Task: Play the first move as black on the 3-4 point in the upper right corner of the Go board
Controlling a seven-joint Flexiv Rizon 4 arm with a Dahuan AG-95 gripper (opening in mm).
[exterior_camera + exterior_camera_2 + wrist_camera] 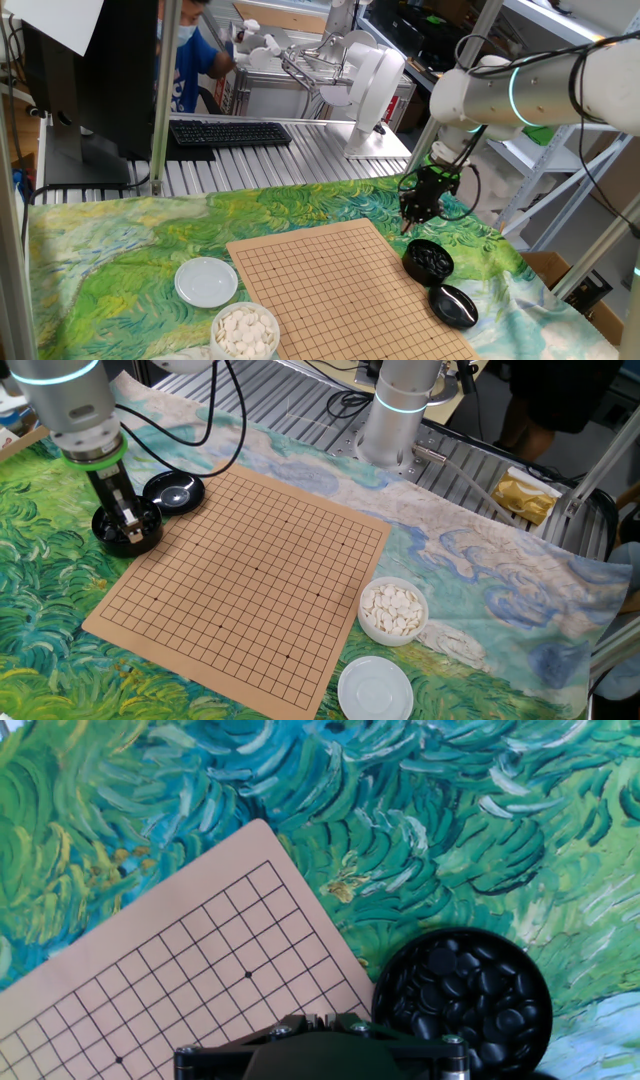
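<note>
The wooden Go board (330, 290) lies on the green painted cloth, and no stones show on its grid. It also shows in the other fixed view (250, 575). A black bowl of black stones (428, 260) stands just off the board's corner, also in the other fixed view (127, 530) and the hand view (462, 1000). My gripper (410, 225) hangs just above that bowl, near the board corner (262, 825). The fingers (262, 1018) stand close together and I see no stone between them. The 3-4 point (269, 959) sits beside the corner star point, bare.
The bowl's black lid (453, 305) lies beside it. A bowl of white stones (245, 330) and its white lid (206, 282) stand off the board's opposite side. A keyboard (230, 132) is behind the cloth, and the arm comes in from the right.
</note>
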